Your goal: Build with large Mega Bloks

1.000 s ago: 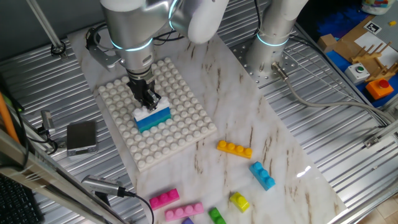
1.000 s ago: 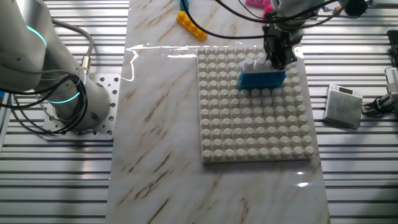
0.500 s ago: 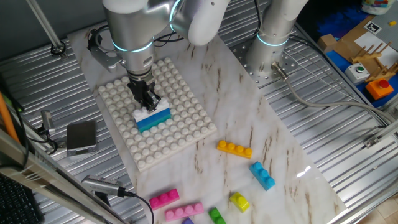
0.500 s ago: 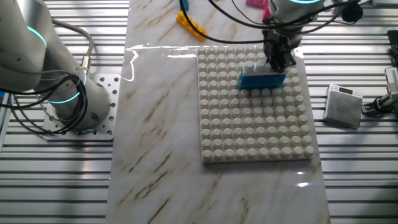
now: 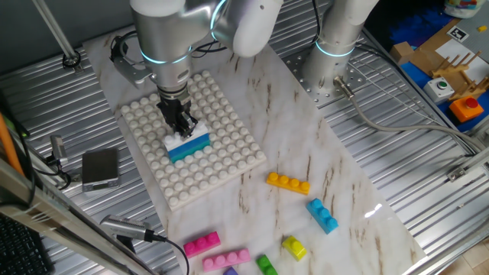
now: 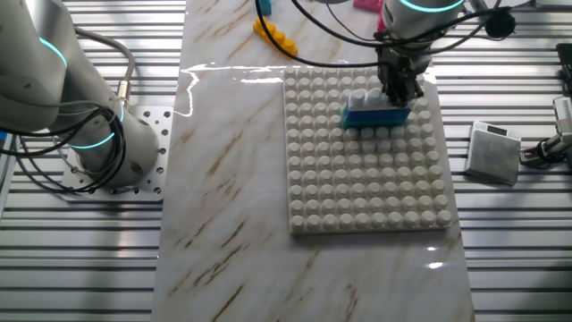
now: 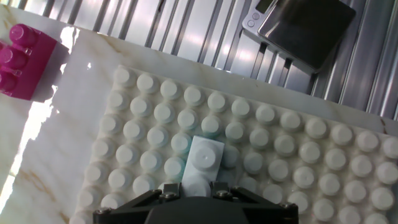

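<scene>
Little has shifted since the earlier frame: the arm has crept slightly downward. On the white studded baseplate [image 5: 191, 137], toward its far half, a white brick [image 6: 366, 97] sits on a blue brick [image 5: 189, 147]. Whether the gripper [image 5: 181, 124] grips or has released cannot be told. Bricks look light, rigid, slick-sided; pinching across the long flanks seems best.

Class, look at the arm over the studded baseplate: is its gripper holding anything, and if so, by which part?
The gripper is on the white brick stacked atop the blue brick; whether it actually grips the white brick cannot be told.
</scene>
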Controlling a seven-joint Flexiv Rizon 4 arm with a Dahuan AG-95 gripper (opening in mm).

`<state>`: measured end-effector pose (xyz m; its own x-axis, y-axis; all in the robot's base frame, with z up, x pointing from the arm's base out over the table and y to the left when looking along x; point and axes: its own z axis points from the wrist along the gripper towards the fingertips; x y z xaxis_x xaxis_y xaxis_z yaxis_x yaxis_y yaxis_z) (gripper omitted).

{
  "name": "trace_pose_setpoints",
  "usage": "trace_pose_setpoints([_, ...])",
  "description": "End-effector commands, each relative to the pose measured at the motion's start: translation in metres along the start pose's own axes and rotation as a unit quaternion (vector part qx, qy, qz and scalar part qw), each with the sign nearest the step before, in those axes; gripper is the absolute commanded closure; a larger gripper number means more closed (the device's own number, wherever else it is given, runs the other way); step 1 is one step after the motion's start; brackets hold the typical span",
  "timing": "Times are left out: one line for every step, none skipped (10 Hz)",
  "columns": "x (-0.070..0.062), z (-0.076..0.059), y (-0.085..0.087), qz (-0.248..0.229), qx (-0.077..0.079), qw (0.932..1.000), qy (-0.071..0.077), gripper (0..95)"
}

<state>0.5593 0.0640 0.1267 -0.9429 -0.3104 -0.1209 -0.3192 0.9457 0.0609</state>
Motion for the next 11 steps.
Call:
trace_pose_setpoints([-0.0008,0.0024,-0.0007,-0.001,0.0,1.0,0.003,95.0])
trace_pose_setpoints([-0.0009,0.003,-0.0009,-0.002,0.001,1.0,0.003,95.0])
trace_pose_setpoints([-0.0008,0.0038,-0.001,-0.003,0.0,1.0,0.004,95.0])
trace_pose_setpoints([-0.0003,0.0046,-0.001,-0.003,0.0,1.0,0.005,95.0])
trace_pose_setpoints([0.0004,0.005,-0.0009,-0.003,0.0,1.0,0.005,95.0])
trace_pose_setpoints([0.0005,0.0044,-0.0008,-0.002,0.0,1.0,0.006,95.0])
trace_pose_setpoints([-0.0001,0.0023,-0.0004,-0.004,-0.002,0.9999,0.01,95.0])
trace_pose_setpoints([-0.0008,-0.0004,0.0,-0.01,-0.004,0.9999,0.01,57.0])
trace_pose_setpoints([-0.0008,-0.0004,0.0,-0.01,-0.004,0.9999,0.01,57.0])
trace_pose_setpoints([-0.0008,-0.0004,0.0,-0.01,-0.004,0.9999,0.01,57.0])
trace_pose_setpoints([-0.0008,-0.0004,0.0,-0.01,-0.004,0.9999,0.01,57.0])
